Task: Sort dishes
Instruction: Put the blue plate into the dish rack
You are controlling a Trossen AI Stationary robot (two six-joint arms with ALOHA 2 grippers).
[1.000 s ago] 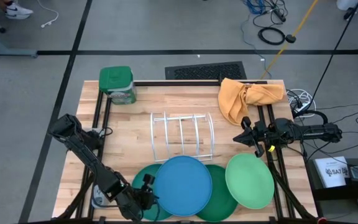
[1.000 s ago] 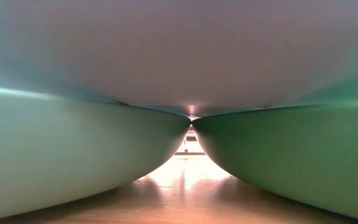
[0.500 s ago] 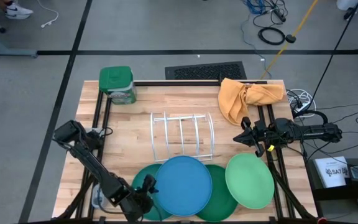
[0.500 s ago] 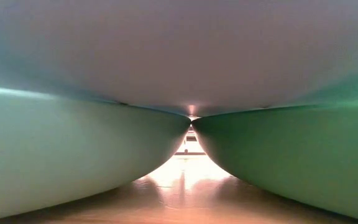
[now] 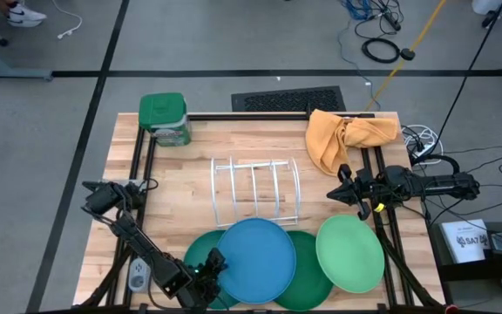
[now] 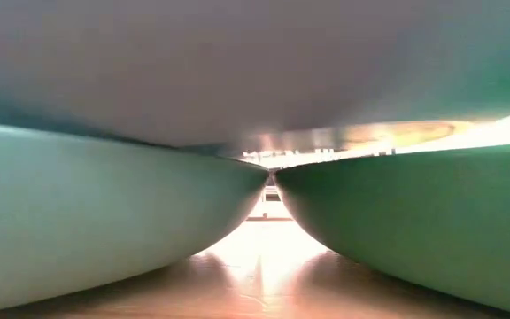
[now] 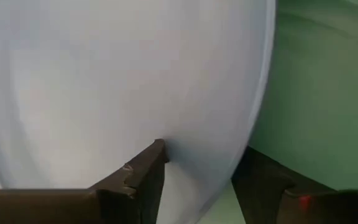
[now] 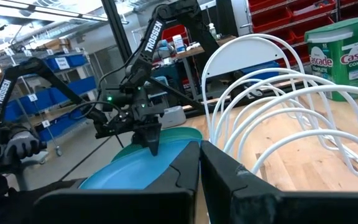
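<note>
While the four plates lie overlapped at the near edge of the surface (image 5: 172, 174), the left pincer (image 5: 212, 264) has come in at the rim of the blue plate (image 5: 258, 260), having stood a little off it a second ago.

- Left pincer: one finger (image 7: 143, 177) over the blue face, the other under the rim; still closing on the plate, to judge by the wrist view.
- Change: in the low view the blue underside (image 6: 255, 62) has tipped up on one side, opening a bright gap. Judged: the lift has not yet begun and the first plate is still on the pile.
- Blue plate: large, round, flat, plain; topmost.
- Teal plate (image 5: 194, 247): mostly covered, under the blue one's left.
- Dark green plate (image 5: 308, 279): beneath, between the blue and light green.
- Light green plate (image 5: 349, 253): rightmost, largely uncovered.
- Right pincer (image 5: 345, 190): waiting near the orange cloth (image 5: 342, 135), fingers pressed together, empty.
- White wire rack (image 5: 255, 187): behind the plates, holding nothing.
</note>
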